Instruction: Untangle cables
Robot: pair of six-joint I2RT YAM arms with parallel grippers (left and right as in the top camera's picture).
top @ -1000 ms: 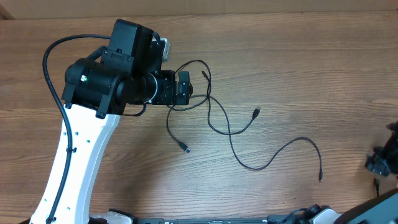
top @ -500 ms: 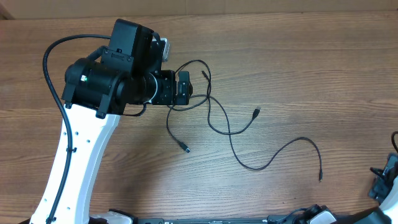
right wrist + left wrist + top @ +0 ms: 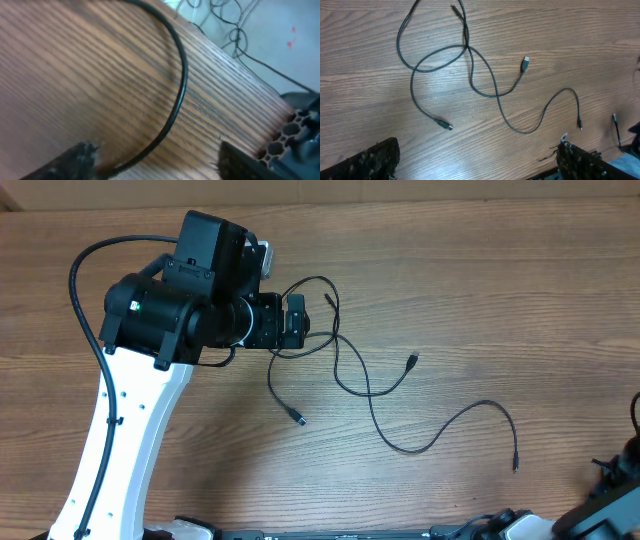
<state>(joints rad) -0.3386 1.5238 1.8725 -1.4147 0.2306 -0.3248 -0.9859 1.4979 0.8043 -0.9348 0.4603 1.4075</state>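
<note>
Cables: The cables [image 3: 468,48] lie loose and flat in the middle of the tabletop [image 3: 520,290], just below the left arm. Nothing lifts them.
Tangle: In the left wrist view you see at least three crossings. One is near the top, where the loops meet. Another is lower, where a strand runs on toward the silvery plug [image 3: 525,62]. The dark plug end [image 3: 445,125] and the long tail end [image 3: 579,124] lie free, away from the crossings.
Left pincer: The left pincer [image 3: 477,150] hangs over the cables with its fingers wide apart and nothing between them.
Right pincer: The right pincer [image 3: 155,152] is at the near right corner of the tabletop, well apart from the cables. Its own view is blurred, but the fingers stand apart. A black cord [image 3: 180,85] curves over the wood there; you cannot tell if it is one of the cables.
Step in hand: It seems you are closing the right pincer on the black cord, with no grasp made. The work looks partly done, because the crossings remain.
Next move: You probably should close the right pincer on the black cord and keep the left one still. The strands are thin and flat, so the fingers must come right down to the wood.
</note>
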